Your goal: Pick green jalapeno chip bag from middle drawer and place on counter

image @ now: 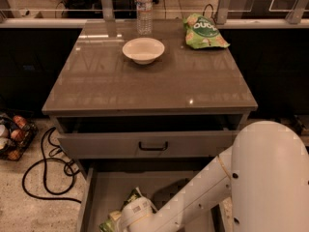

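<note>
The green jalapeno chip bag lies crumpled at the front left of the open middle drawer; only green and pale scraps of it show beside my arm. My gripper is down in the drawer right over the bag, at the bottom edge of the view, with my white arm reaching in from the right and hiding most of the bag. The glossy grey-brown counter caps the cabinet above.
On the counter stand a white bowl, a water bottle and a paler green bag. The upper drawer front with a black handle sits slightly open above the drawer. Black cables and a basket lie on the floor at left.
</note>
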Tool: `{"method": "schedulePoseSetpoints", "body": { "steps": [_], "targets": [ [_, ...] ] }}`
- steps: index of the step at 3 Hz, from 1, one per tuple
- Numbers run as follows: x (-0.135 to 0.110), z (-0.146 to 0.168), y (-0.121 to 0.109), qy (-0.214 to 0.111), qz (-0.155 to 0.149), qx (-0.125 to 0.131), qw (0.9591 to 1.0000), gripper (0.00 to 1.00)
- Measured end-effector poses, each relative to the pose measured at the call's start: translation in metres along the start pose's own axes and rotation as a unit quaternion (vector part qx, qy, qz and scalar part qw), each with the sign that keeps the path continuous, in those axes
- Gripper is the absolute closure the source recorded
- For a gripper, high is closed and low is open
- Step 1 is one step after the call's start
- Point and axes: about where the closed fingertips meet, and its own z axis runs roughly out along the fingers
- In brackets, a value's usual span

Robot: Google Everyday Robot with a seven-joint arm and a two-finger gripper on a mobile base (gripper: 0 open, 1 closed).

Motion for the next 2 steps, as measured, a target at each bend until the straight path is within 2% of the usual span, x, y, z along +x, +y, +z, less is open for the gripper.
{"method": "schedulePoseSetpoints", "body": {
  "steps": [2],
  "targets": [
    [-0.0005, 0.0009, 0.0014, 0.0, 0.0, -0.002, 1.0, 0.64]
  ]
}}
